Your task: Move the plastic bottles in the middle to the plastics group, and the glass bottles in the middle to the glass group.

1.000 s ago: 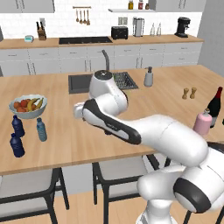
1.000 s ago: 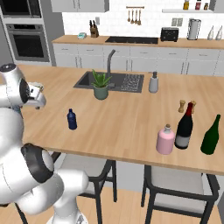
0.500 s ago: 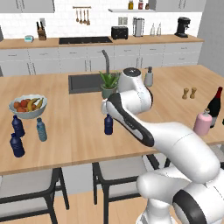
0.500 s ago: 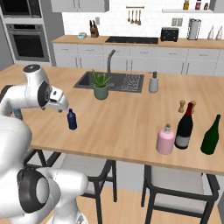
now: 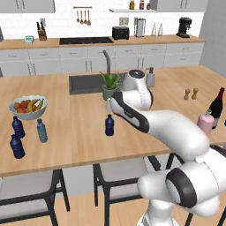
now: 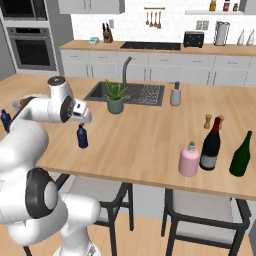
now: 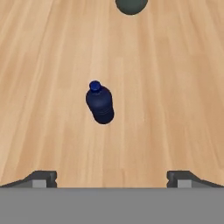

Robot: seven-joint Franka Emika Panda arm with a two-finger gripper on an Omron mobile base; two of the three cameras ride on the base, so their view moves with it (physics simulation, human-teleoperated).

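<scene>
Left base view has the dark navy bottle [image 5: 109, 125] standing upright mid-counter, round-shouldered with a small cap, just below the potted plant [image 5: 110, 85] and apart from the arm above it. Right base view shows it [image 6: 82, 137] beneath the gripper [image 6: 85, 119]. Hand view looks down on its blue cap and squat body [image 7: 100, 103], the fingertips [image 7: 43, 178] spread wide, empty.

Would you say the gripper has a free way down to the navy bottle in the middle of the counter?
Probably yes. The gripper hangs open above the navy bottle, which stands alone on bare counter. The plant pot is well clear of it, so nothing seems to block a descent.
</scene>
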